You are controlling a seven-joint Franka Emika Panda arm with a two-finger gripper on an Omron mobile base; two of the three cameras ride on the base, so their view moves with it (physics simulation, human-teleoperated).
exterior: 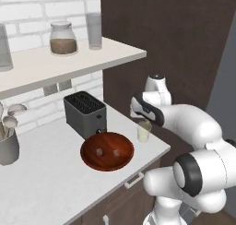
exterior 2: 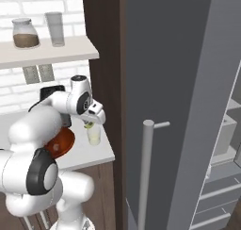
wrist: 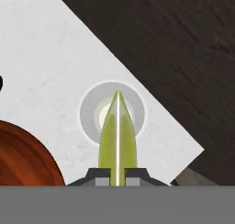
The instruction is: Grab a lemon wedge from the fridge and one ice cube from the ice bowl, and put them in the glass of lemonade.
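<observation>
Hand view looks straight down along my pincer [wrist: 117, 177], and between its two dark tips I hold the lemon wedge [wrist: 118, 136], with the tips closed almost fully on its thin body. The wedge points away from my hand, its long axis running from the tips toward its sharp end, and this end lies over the round mouth of the glass of lemonade [wrist: 87, 112]. So the glass is directly under the wedge, not to one side of it; this is the relation on which the release depends. I judge that the wedge is well centred over the opening, maybe a little toward the near rim.

From the left base view, my pincer [exterior: 144, 120] hangs just above the glass of lemonade [exterior: 144, 134], which stands on the white table [exterior: 55, 173] near its corner, and the wedge [exterior: 145, 124] shows as a small yellow-green piece at the rim. The ice bowl [exterior: 107, 151] lies just beside the glass, toward the toaster [exterior: 85, 114], with two pale cubes inside. In the right base view the fridge [exterior 2: 188, 106] stands to the other side of the glass.

I think opening the tips here should let the wedge fall into the glass; the ice cube is not yet taken.
</observation>
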